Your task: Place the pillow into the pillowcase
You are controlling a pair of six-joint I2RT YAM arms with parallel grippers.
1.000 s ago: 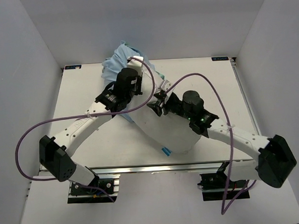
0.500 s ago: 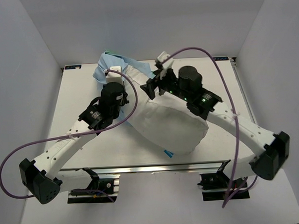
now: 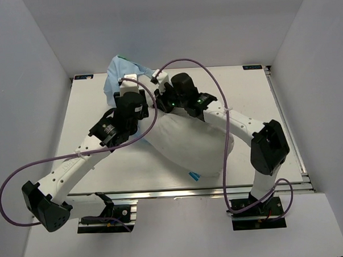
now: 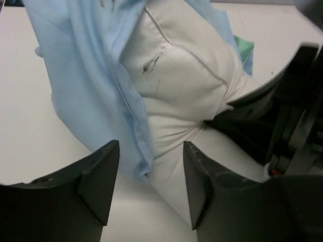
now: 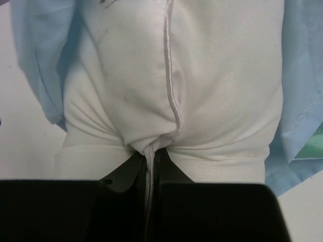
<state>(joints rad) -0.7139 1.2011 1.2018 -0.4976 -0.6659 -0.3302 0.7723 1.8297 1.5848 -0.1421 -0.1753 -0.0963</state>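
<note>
The white pillow (image 3: 189, 145) lies slantwise on the table, its far end tucked into the light blue pillowcase (image 3: 115, 74) at the back left. My right gripper (image 3: 159, 102) is shut on a pinch of pillow (image 5: 202, 75) fabric along the piped seam, and the gripper (image 5: 151, 156) shows the fold squeezed between its fingers. My left gripper (image 4: 151, 184) stands open just beside it, straddling the pillowcase (image 4: 86, 75) edge and the pillow (image 4: 181, 75) without gripping either. Blue pillowcase (image 5: 40, 60) cloth flanks the pillow on both sides.
The pillow's small blue tag (image 3: 192, 175) lies near the table's front edge. Purple cables (image 3: 25, 169) loop from both arms. White walls enclose the table (image 3: 261, 102) on three sides. The right arm's black body (image 4: 282, 126) sits close to my left gripper.
My left gripper has opened and let go of the pillowcase cloth. My right gripper has swung left over the pillow's far end and shut on its seam.
</note>
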